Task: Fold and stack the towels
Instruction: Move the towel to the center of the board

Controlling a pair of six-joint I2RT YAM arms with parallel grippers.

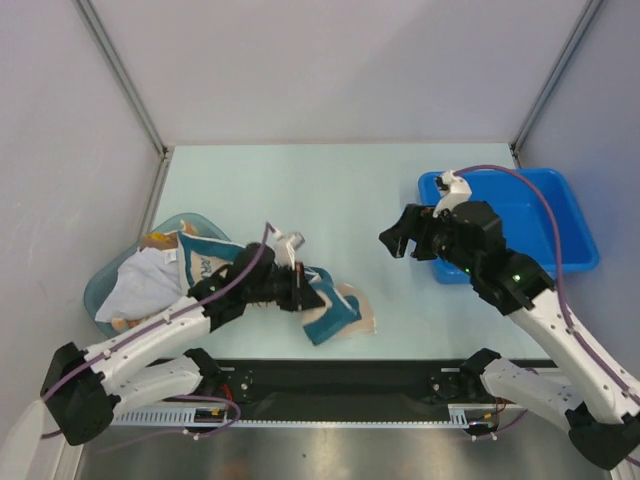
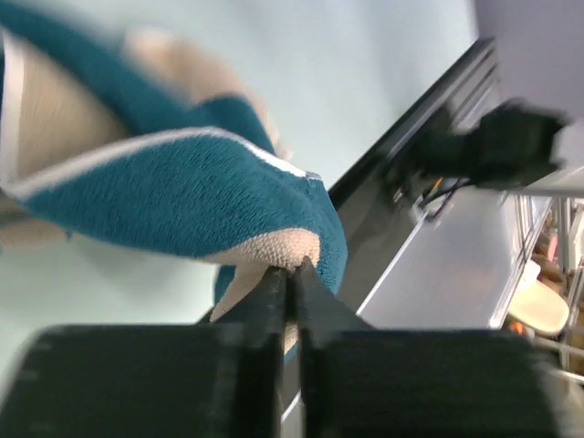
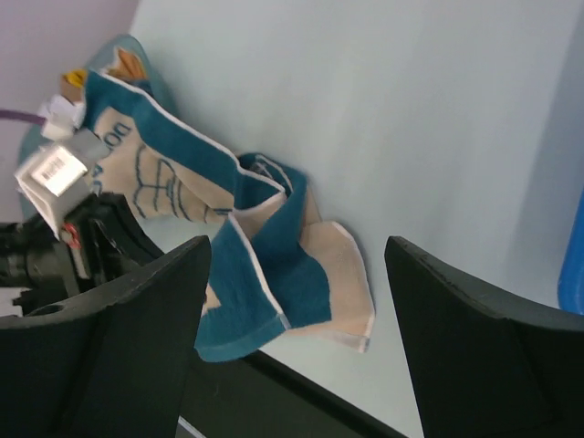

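Nearby, a blue bin (image 1: 510,215) sat at the right side of the table (image 1: 300,180) and a teal tub (image 1: 95,290) at its left edge. A black rail (image 1: 350,375) ran along the near edge under the arm bases. The teal towel (image 1: 335,312) lay crumpled on the table just right of the tub, its pale underside showing. One lettered end trailed back over the tub's rim. The left end effector (image 1: 300,290) was clenched on a fold of that towel, its fingertips pressed together with the cloth edge pinched between them. The right end effector (image 1: 398,237) hung released, jaws wide apart and holding no cloth. It was above the table, right of the towel and apart from it, just beside the bin's left wall and facing the cloth. In the tub lay a white towel (image 1: 140,282), with a bit of orange towel (image 1: 155,240) at the far rim.
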